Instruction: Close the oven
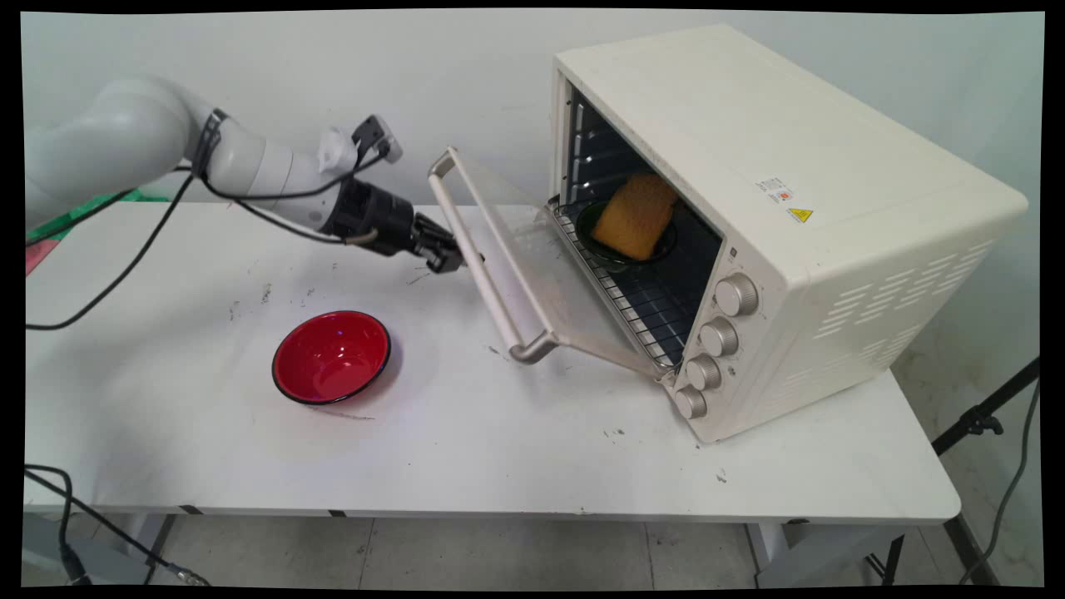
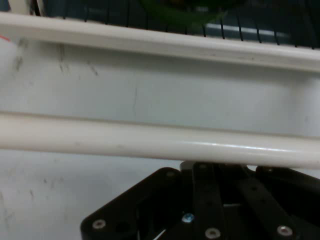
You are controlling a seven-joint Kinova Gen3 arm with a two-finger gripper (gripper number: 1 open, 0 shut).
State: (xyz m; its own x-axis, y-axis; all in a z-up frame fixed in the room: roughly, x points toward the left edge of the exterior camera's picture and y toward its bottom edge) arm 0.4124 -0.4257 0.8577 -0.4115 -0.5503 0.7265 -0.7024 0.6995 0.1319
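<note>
A cream toaster oven (image 1: 799,191) stands on the right of the white table (image 1: 516,466), its glass door (image 1: 532,266) hanging partly open at a slant. On the rack inside, a green dish (image 1: 620,249) holds an orange-yellow slab (image 1: 635,215). My gripper (image 1: 445,256) is on the door's outer side, up against the door's cream handle bar (image 1: 487,274) near its upper half. It looks shut, with nothing in it. In the hand view the handle bar (image 2: 160,142) runs across just over the gripper (image 2: 220,170) and hides the fingertips.
A red bowl (image 1: 331,358) with a black rim sits empty on the table in front of the arm. Several knobs (image 1: 715,337) line the oven's front right side. Black cables hang from the arm on the left.
</note>
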